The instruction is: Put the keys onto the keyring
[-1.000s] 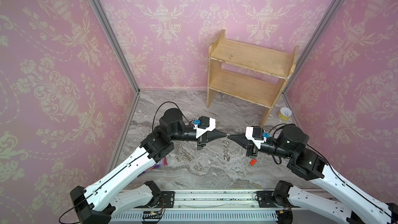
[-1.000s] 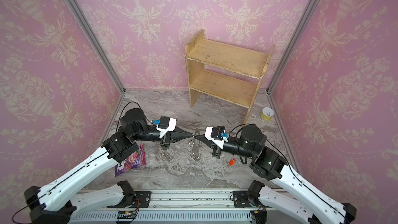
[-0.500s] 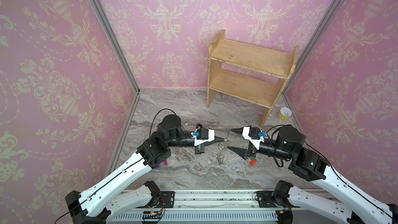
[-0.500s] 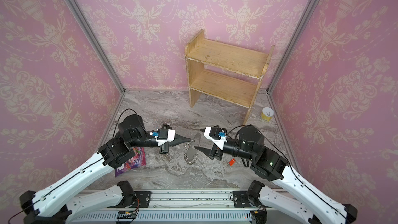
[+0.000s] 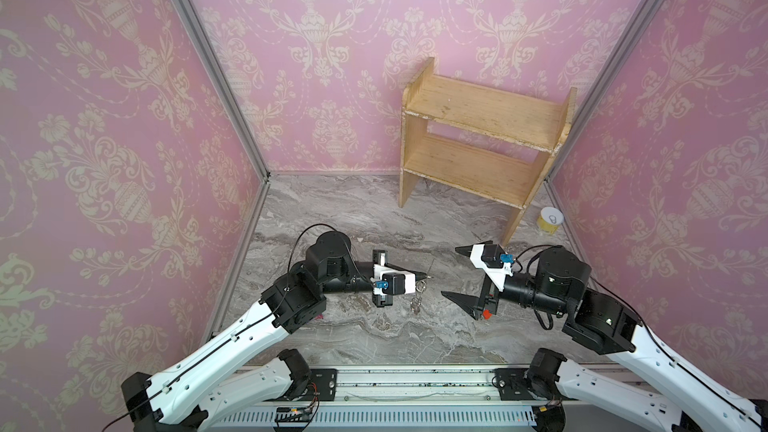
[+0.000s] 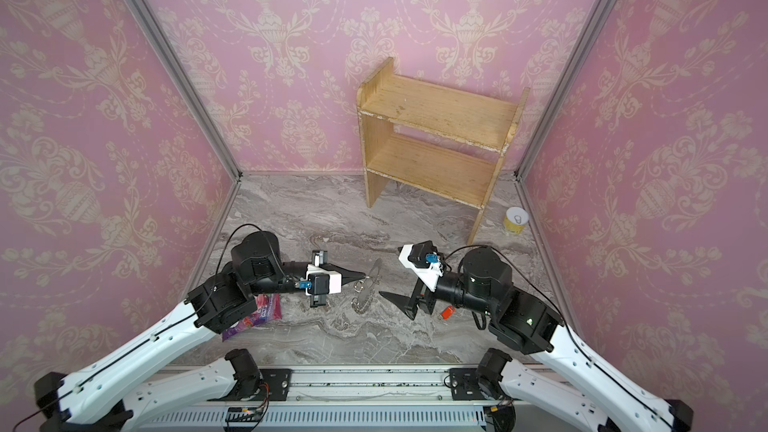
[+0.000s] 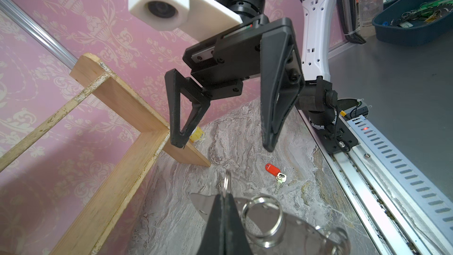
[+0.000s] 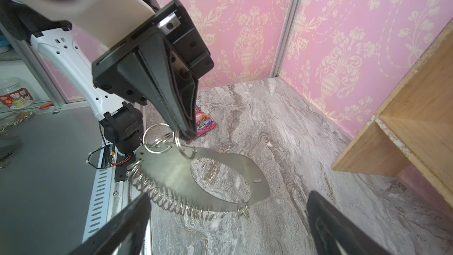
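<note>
Pink damask walls [image 5: 332, 35], grey marble floor [image 5: 374, 209], small wooden shelf [image 5: 478, 112].

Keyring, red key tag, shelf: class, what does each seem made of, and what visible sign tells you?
Keyring: likely steel, brushed silver sheen. Key tag: probably plastic, smooth uniform red. Shelf: wood, pale grain showing, chipped raw edges.

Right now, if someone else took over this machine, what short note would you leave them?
Left gripper: shut on the keyring, holding it up by its edge.
Right gripper: open, empty, facing the keyring.
Keys: on the marble floor near the right gripper, untouched.
Done: keyring held ready. Left: pick up the keys, thread them onto the keyring.
</note>
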### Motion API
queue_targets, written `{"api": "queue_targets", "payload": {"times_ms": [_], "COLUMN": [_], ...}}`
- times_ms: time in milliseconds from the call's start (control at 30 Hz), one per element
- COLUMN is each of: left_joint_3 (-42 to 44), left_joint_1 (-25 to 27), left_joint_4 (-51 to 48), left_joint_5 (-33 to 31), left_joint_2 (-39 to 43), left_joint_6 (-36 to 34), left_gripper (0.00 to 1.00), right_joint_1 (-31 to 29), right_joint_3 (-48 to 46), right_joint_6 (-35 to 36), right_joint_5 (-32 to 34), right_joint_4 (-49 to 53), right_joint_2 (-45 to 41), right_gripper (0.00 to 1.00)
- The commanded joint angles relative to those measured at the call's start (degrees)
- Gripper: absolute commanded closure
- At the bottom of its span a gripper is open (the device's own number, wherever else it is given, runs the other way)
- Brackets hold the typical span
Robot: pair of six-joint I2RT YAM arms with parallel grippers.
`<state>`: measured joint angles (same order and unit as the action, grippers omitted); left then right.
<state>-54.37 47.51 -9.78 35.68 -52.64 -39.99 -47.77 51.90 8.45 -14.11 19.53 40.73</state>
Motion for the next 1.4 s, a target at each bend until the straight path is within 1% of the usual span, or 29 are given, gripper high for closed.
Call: {"api": "queue_targets", "payload": {"times_ms": [0, 100, 200, 300, 333, 400, 467, 600, 700, 767, 800, 833, 900, 933, 1033, 1067, 1133, 1233, 1367], "left_joint_3": [0.10, 0.14, 0.95, 1.56, 1.30, 0.99, 0.86, 0.32, -0.08, -0.39, -0.22, 0.17, 2.23, 3.61, 5.71, 5.89, 6.29, 6.21, 5.44], "left_joint_1": [0.39, 0.41, 0.45, 0.42, 0.40, 0.39, 0.41, 0.17, -0.89, -1.85, -1.87, -1.96, -1.87, -1.89, -1.76, -1.59, -1.28, -0.22, 1.07], "left_joint_4": [-1.35, -2.04, -1.99, -2.39, -3.21, -5.02, -6.05, -8.27, -9.22, -9.39, -9.49, -9.55, -7.59, -5.86, -2.00, -1.00, 0.71, 2.02, 1.75], "left_joint_5": [-2.41, -3.02, -4.19, -5.31, -5.35, -5.44, -5.36, -3.11, 0.26, 2.04, 1.88, 1.59, 0.26, -0.30, -2.97, -3.91, -4.78, -6.84, -8.64], "left_joint_2": [0.35, 0.26, 0.26, 0.03, -0.07, -0.18, -0.11, 0.43, 0.19, -0.39, -0.51, -0.40, 0.56, 1.14, 1.59, 1.42, 1.18, 0.37, -1.00], "left_joint_6": [-4.31, -4.89, -5.28, -4.52, -4.05, -3.60, -2.88, -1.64, -0.30, 0.10, -0.66, -1.79, -3.71, -4.51, -7.44, -8.45, -11.21, -15.38, -19.32], "left_gripper": [1.00, 1.00, 1.00, 1.00, 1.00, 1.00, 1.00, 1.00, 1.00, 1.00, 1.00, 1.00, 1.00, 1.00, 1.00, 1.00, 1.00, 1.00, 1.00], "right_joint_1": [0.59, 3.57, 8.67, 12.58, 13.72, 14.38, 14.45, 14.37, 14.26, 14.29, 14.28, 14.28, 13.20, 11.89, 8.84, 8.63, 8.21, 6.77, 5.75], "right_joint_3": [-1.31, -1.19, -0.68, 0.76, 1.58, 3.04, 3.00, 0.70, -1.64, -2.86, -3.27, -4.09, -5.99, -7.44, -9.40, -8.98, -7.81, -7.42, -8.06], "right_joint_6": [-5.19, -10.80, -18.45, -24.84, -26.07, -25.99, -26.07, -22.88, -19.50, -17.84, -17.06, -16.22, -13.85, -11.29, -4.09, -1.98, 2.28, 7.48, 11.30], "right_joint_5": [4.53, 4.81, 2.72, 3.41, 3.81, 2.48, 1.52, -5.49, -5.45, -5.13, -7.02, -10.42, -14.98, -14.87, -10.02, -9.97, -12.02, -13.41, -12.31], "right_joint_4": [0.55, 2.05, 4.50, 8.73, 11.09, 14.21, 14.30, 8.79, 5.88, 5.82, 5.29, 3.76, -1.06, -3.16, -5.47, -5.00, -4.11, -5.41, -8.54], "right_joint_2": [0.47, 1.84, 3.98, 7.22, 8.73, 10.95, 11.50, 8.28, 5.94, 5.59, 5.37, 4.69, 1.85, -0.16, -3.02, -2.49, -0.50, 0.97, 2.21], "right_gripper": [0.00, 0.00, 0.00, 0.03, 0.03, 0.04, 0.05, 0.06, 0.07, 0.08, 0.10, 0.12, 0.15, 0.16, 0.18, 0.19, 0.22, 0.25, 0.28]}}
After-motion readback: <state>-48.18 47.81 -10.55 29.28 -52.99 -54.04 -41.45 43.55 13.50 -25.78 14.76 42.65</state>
